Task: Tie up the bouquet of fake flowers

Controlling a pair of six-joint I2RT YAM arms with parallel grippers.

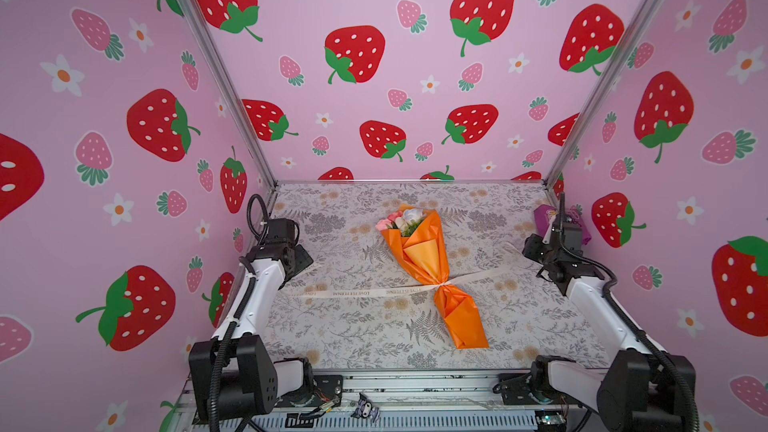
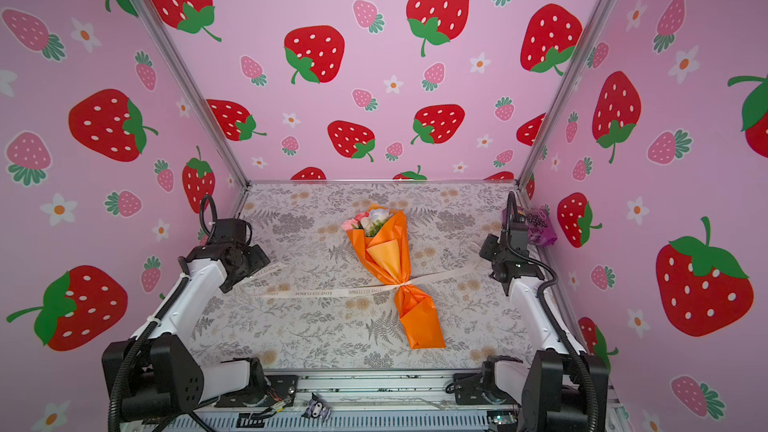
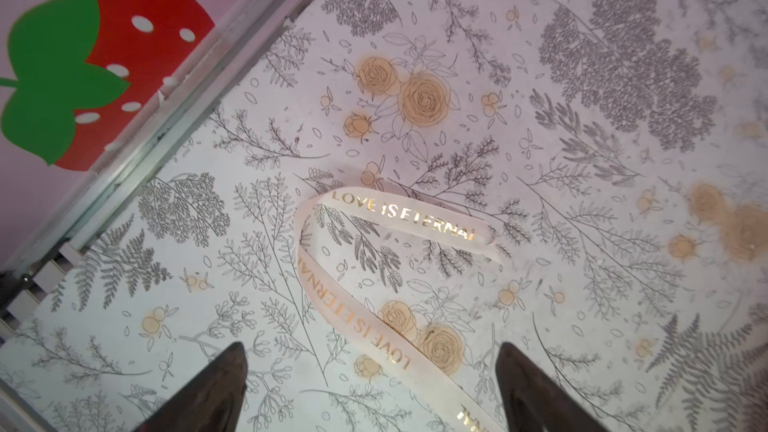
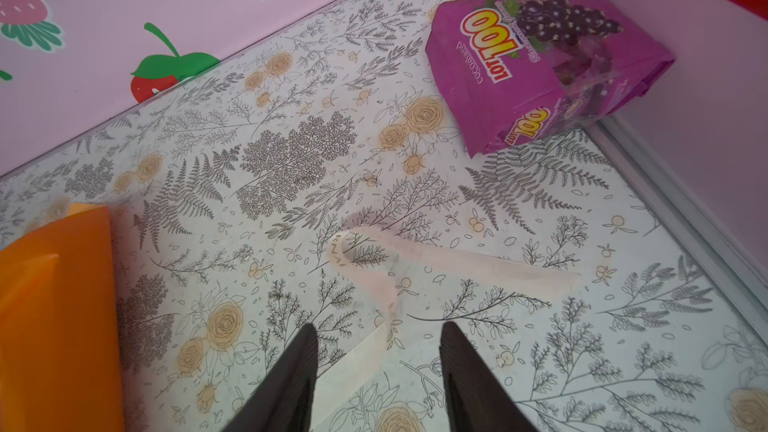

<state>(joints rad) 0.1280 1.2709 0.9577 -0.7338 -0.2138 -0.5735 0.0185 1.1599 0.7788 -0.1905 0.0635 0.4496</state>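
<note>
Bouquet of fake flowers [image 1: 428,268], blooms toward eleven o'clock; left gripper [image 3: 372,347] at nine, right gripper [image 4: 379,326] at three, both released.

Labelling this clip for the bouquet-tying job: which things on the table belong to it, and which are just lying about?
Belongs to the job: bouquet of fake flowers in orange wrap; cream ribbon cinched round it.
Just lying about: purple snack packet against the side wall.

The ribbon [image 3: 407,218] reads "LOVE IS ETERNAL"; the purple packet [image 4: 519,76] reads "LOT100", "cocoaland".
</note>
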